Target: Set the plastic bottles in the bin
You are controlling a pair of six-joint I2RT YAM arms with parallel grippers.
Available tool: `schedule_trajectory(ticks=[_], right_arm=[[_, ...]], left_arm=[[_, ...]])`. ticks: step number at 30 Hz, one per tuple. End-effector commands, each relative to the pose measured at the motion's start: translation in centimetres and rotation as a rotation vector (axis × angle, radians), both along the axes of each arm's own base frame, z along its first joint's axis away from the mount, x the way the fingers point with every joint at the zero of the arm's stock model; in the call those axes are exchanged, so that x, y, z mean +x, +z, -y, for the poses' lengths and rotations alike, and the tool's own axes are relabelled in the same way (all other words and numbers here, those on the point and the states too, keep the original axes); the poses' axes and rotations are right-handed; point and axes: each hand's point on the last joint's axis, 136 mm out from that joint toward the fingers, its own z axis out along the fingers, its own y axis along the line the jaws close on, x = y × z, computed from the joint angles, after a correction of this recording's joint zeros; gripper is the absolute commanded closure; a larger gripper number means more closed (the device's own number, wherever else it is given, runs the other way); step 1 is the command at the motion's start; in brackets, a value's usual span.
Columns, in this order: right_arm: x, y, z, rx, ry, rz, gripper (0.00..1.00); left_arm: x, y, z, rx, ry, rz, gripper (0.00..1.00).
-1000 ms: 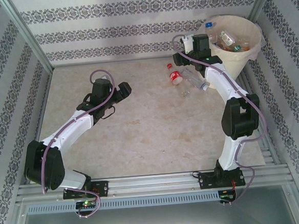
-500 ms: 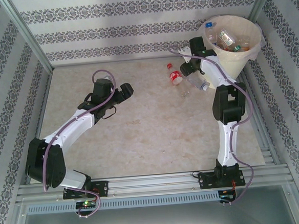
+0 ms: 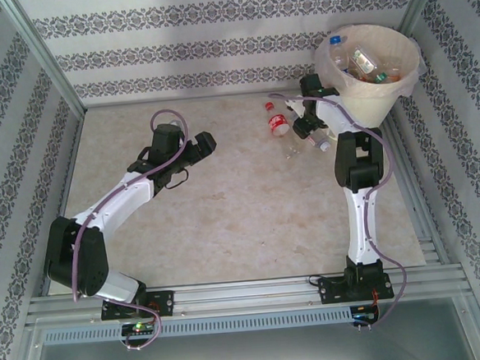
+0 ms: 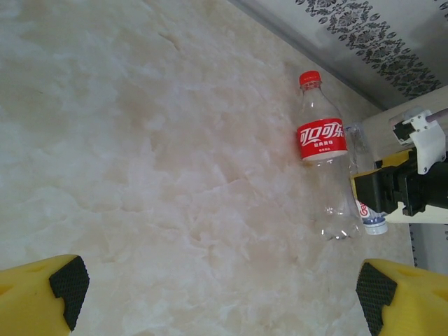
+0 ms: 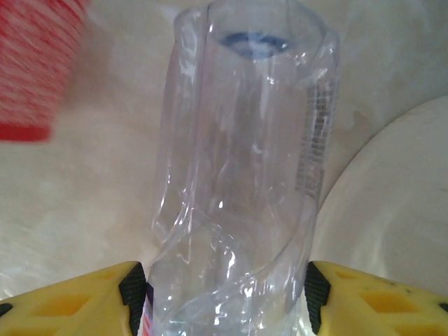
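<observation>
R gripper (image 3: 311, 130), upper right of top view, sits low over the table (image 3: 226, 214), just left of the bin (image 3: 406, 78). Its jaws are closed in on a clear bottle (image 5: 238, 175). In R wrist view both black pads (image 5: 133, 294) touch the bottle's sides at the bottom of the frame, and the plastic is creased there. The bottle lies on the table, running away toward the top of the frame. A print strip down its right side can't be read, and a scrap of red/blue label shows at the bottom edge.

L gripper (image 4: 217, 287) hangs above bare table left of centre in top view, jaws spread wide w/ nothing between them.

The red-label bottle (image 4: 325, 161) lies flat on the table at upper right of L wrist view, red cap toward the top. Its red band carries white Coca-Cola lettering in Chinese, 可口可乐. The small print under it is too small to read. It lies just left of the clear bottle, whose white-and-blue cap (image 4: 375, 225) is near its base.

The bin, at top right of top view, has a plastic liner and holds several bottles (image 3: 369, 62). One w/ a blue cap (image 3: 336, 38) is at the bin's upper-left rim. Their labels are too small to read.
</observation>
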Motion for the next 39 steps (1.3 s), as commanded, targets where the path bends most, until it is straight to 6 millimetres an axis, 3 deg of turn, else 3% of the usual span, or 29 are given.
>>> schedule_trajectory(ticks=[1, 5, 15, 18, 22, 27, 31, 35, 39], right_arm=[[-1.6, -1.8, -1.3, -0.007, 0.056, -0.097, 0.35], [-2.4, -1.6, -4.1, 0.108, 0.084, -0.123, 0.33], [-2.4, -3.6, -3.8, 0.075, 0.031, -0.161, 0.26], [-2.3, -2.5, -4.4, 0.105, 0.024, -0.138, 0.34], [-2.1, 1.1, -6.1, 0.21, 0.019, -0.057, 0.47], [-2.5, 6.7, -8.2, 0.314, 0.041, 0.059, 0.55], [-2.6, 12.9, -8.5, 0.378, 0.047, 0.211, 0.57], [-2.8, 19.8, -8.1, 0.45, 0.056, 0.384, 0.57], [-2.6, 27.3, -6.3, 0.55, 0.018, 0.602, 0.57]], left_arm=[[0.3, 0.5, 0.4, -0.002, -0.012, 0.003, 0.0], [0.4, 0.3, 0.4, 0.001, -0.011, -0.004, 0.0], [0.9, -0.6, 1.2, -0.017, -0.032, -0.022, 0.0], [1.3, -1.2, 2.0, -0.029, -0.063, -0.03, 0.0], [2.2, -2.9, 3.3, -0.058, -0.108, -0.033, 0.0], [3.8, -5.1, 5.3, -0.1, -0.187, 0.007, 0.0], [4.5, -5.5, 7.1, -0.148, -0.246, 0.01, 0.0], [4.4, -6.2, 7.4, -0.143, -0.249, -0.008, 0.0], [4.3, -6.7, 7.4, -0.149, -0.244, -0.026, 0.0]])
